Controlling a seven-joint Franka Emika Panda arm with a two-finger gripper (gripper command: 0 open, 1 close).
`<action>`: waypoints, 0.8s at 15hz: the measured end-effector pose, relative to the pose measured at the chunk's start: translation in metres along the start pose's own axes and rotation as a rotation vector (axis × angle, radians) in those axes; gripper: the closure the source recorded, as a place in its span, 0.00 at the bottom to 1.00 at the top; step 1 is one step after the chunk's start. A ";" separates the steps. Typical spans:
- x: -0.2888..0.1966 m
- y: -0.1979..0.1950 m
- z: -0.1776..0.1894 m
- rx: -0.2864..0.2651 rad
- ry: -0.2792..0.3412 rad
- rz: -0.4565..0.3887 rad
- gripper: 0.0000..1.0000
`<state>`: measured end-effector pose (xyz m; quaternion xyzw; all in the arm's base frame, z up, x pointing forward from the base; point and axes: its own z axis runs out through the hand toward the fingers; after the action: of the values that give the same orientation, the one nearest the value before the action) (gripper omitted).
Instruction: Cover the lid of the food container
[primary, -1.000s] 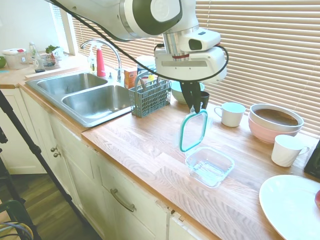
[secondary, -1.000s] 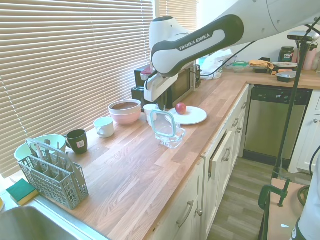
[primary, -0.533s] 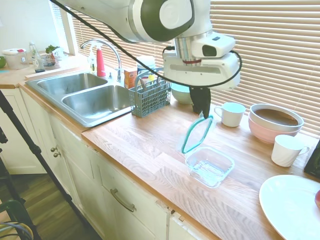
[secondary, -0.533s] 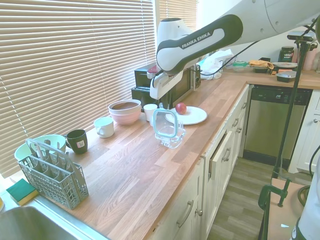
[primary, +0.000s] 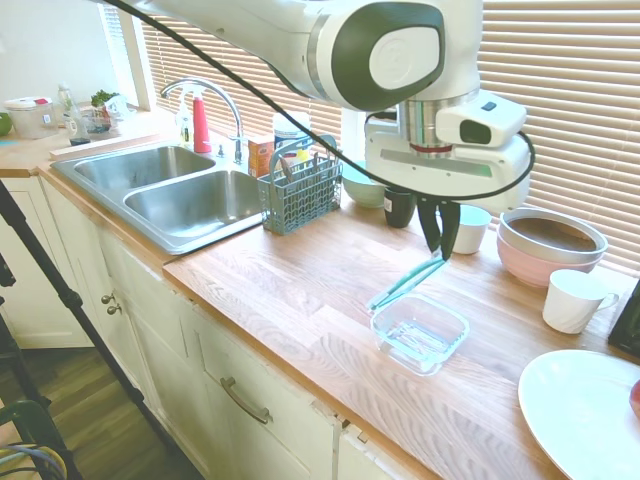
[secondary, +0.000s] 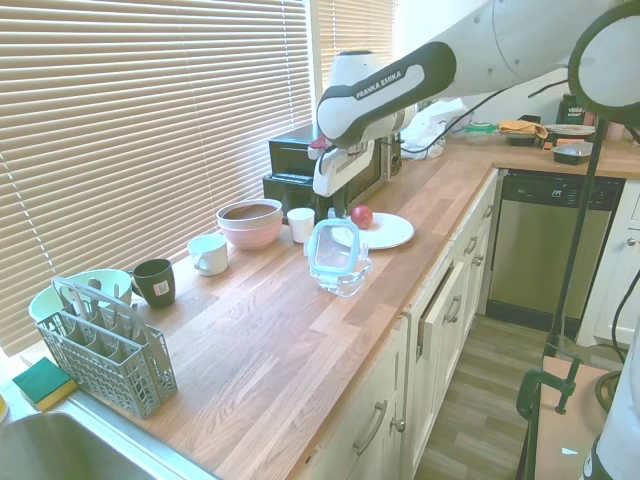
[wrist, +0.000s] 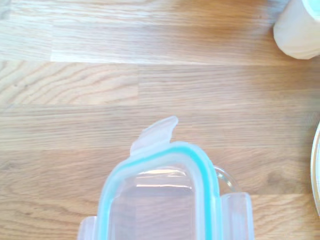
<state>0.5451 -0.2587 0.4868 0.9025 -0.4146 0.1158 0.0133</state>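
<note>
Looking at the first exterior view, we see the gripper right of centre, its dark fingers pointing down and pinched on the upper edge of the lid. The lid slants from that raised edge down toward the lower left, where its low edge meets the near-left rim of the food container. The container sits open on the wooden counter in the centre-right of the frame, with the lid covering it only partway, tilted like a ramp.

In the second exterior view we find the same pair at centre frame: the lid leans over the container, its teal seal facing us, and the gripper sits just above its top edge.

The wrist view shows the lid from above at the bottom centre, teal rim and clear snap tabs visible, over bare wood grain.

Around them in the first exterior view, we note a pink bowl at the right, a white cup below it, a white mug just behind the gripper, a white plate at the lower right, a grey cutlery basket left of centre and a steel sink at the left.
</note>
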 end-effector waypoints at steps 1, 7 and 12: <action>0.003 0.002 0.005 0.001 -0.007 0.000 1.00; 0.015 0.017 0.031 0.019 -0.026 0.002 1.00; 0.024 0.038 0.050 0.036 -0.048 0.017 1.00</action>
<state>0.5410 -0.3073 0.4406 0.9015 -0.4203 0.1017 -0.0140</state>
